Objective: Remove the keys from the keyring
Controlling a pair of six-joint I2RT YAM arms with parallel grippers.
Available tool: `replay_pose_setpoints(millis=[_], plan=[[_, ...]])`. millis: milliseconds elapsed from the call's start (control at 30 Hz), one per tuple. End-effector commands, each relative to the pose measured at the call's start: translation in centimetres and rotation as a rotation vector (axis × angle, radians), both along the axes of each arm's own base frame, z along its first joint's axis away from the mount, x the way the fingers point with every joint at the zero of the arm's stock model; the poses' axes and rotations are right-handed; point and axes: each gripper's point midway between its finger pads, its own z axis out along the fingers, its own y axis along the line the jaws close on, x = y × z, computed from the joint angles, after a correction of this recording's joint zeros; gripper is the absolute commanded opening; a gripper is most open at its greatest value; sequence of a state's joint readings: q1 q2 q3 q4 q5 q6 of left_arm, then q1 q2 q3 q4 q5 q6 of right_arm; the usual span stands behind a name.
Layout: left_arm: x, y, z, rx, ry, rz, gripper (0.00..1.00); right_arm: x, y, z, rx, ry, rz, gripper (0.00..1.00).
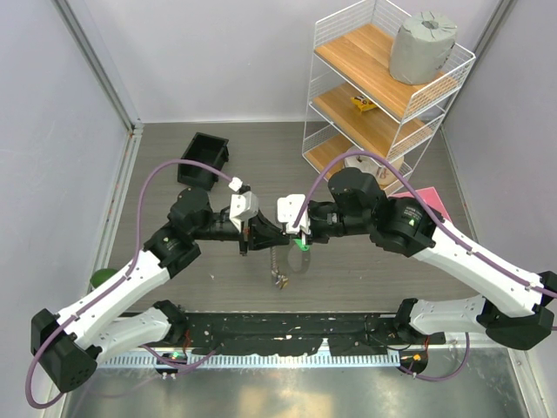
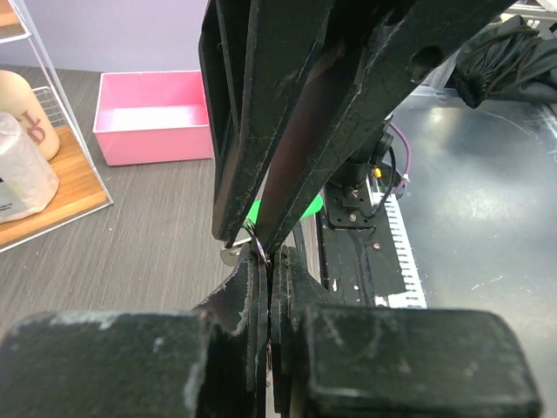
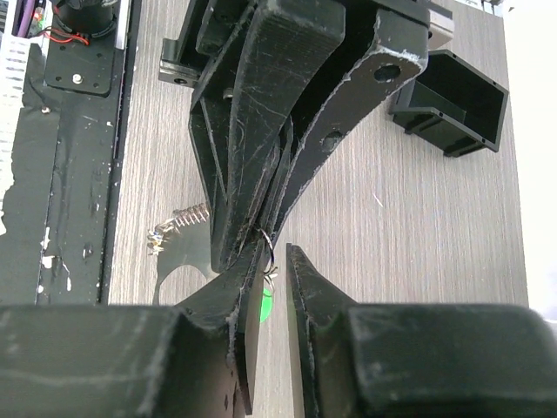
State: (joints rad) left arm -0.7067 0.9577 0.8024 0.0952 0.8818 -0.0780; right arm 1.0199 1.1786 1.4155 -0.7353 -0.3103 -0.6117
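Note:
My two grippers meet tip to tip above the middle of the table. My left gripper [image 1: 259, 233] [image 2: 268, 261] is shut on the thin wire keyring [image 2: 258, 248], which also shows in the right wrist view [image 3: 270, 251]. My right gripper [image 1: 291, 237] [image 3: 277, 257] has its jaws a narrow gap apart, with the ring in that gap and its left finger [image 3: 239, 287] against the left gripper's tips. The green key head [image 1: 302, 244] [image 3: 265, 305] hangs just under the ring. The fine chain [image 1: 277, 264] [image 3: 181, 219] hangs down to a small metal cluster [image 1: 280, 279]. Blue and yellow keys cannot be made out.
A black bin [image 1: 204, 159] [image 3: 452, 100] stands at the back left. A white wire shelf [image 1: 383, 87] with a grey roll [image 1: 422, 45] stands at the back right. A pink box [image 1: 426, 202] [image 2: 152, 117] sits beside the shelf. A green round thing [image 1: 103, 279] lies at the left edge.

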Motion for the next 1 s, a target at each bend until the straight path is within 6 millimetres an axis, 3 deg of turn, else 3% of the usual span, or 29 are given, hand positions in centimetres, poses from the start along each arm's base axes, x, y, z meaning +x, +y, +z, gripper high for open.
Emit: replay_pose_setpoints(millis=[0, 100, 200, 300, 467, 967], plan=[[-0.6, 0.2, 4.9, -0.108, -0.131, -0.018, 0.00, 0.2, -0.5, 0.0, -0.015, -0.021, -0.020, 0.19], [-0.6, 0.2, 4.9, -0.109, -0.129, -0.018, 0.00, 0.2, -0.5, -0.1, -0.017, -0.018, -0.017, 0.17], [-0.5, 0.1, 4.9, -0.110, -0.125, -0.024, 0.00, 0.0, -0.3, 0.0, -0.010, -0.010, -0.006, 0.06], [-0.2, -0.1, 4.7, -0.106, -0.113, -0.012, 0.01, -0.1, -0.1, 0.1, -0.011, -0.007, 0.002, 0.05], [0.1, -0.2, 4.1, -0.098, -0.088, -0.001, 0.23, 0.5, -0.7, 1.4, 0.020, -0.048, -0.042, 0.05], [1.1, -1.3, 1.4, -0.091, -0.066, -0.010, 0.47, 0.8, -1.3, 4.1, 0.083, -0.071, -0.089, 0.05]])
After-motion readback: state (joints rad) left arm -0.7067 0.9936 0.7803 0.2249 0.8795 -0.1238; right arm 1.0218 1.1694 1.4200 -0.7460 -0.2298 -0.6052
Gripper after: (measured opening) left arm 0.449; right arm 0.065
